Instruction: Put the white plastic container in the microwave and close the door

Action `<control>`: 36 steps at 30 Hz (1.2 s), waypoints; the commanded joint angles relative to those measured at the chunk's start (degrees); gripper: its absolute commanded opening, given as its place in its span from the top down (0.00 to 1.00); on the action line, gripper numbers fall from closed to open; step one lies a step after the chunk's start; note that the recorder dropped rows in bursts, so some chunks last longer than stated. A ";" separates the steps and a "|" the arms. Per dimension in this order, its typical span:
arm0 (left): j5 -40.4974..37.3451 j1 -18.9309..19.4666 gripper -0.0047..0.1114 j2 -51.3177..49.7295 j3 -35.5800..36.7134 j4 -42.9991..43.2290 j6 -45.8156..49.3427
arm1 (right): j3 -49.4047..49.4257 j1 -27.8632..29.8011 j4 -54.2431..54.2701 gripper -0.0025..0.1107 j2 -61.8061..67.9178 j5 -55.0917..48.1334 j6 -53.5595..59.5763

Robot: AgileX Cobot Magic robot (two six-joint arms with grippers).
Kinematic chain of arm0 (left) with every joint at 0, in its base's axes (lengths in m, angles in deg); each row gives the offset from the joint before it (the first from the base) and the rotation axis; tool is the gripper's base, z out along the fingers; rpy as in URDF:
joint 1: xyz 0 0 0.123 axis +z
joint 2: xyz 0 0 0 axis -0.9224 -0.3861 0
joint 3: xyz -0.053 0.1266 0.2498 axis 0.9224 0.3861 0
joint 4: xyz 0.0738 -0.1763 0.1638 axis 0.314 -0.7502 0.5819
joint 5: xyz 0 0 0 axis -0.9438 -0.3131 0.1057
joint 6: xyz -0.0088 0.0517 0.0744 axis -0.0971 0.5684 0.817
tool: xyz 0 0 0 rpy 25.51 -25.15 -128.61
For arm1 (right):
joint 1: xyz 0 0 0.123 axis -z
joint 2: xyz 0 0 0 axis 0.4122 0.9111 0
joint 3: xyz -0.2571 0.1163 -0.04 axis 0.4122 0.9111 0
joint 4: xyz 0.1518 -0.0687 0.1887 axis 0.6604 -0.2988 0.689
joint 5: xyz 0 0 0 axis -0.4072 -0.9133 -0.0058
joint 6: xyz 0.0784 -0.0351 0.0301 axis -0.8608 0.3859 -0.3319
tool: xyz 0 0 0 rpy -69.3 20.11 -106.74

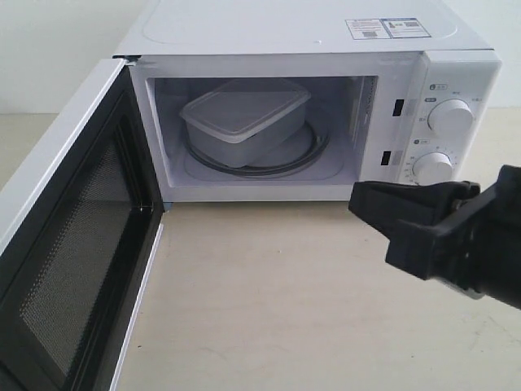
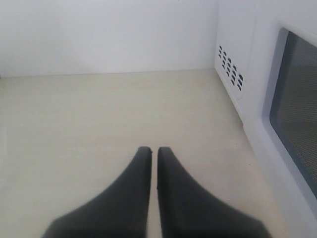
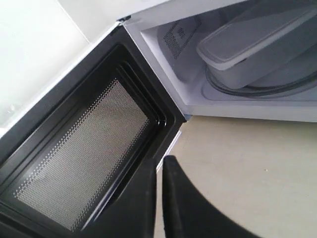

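The container is sitting inside the microwave, its door hanging open at 9 o'clock. The right pincer, at 4 o'clock, and left pincer are hovering pressed together, empty.

It reads as a robot lab staged like a plain kitchen corner. A white countertop microwave with two knobs stands on a pale, smooth worktop against a bare white wall. The robot's black right hand hangs over that worktop in front of the oven, which marks it as a test set-up.
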 commanded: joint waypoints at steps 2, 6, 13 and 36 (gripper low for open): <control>0.25 -0.45 0.92 0.19 0.18 -0.43 -0.53 | 0.36 -0.10 -0.55 0.98 -0.19 -3.61 2.07; 0.25 -0.45 0.92 0.19 0.18 -0.43 -0.53 | 0.36 -0.10 -0.55 0.98 -0.19 -3.61 2.07; 3.85 -0.45 0.92 0.19 0.18 2.55 -0.53 | 0.36 -0.10 -0.55 0.98 -0.19 -3.87 3.50; 31.86 -0.45 0.92 0.19 -8.27 -3.66 -28.79 | 0.36 -0.10 -0.55 0.98 -0.19 -4.93 5.48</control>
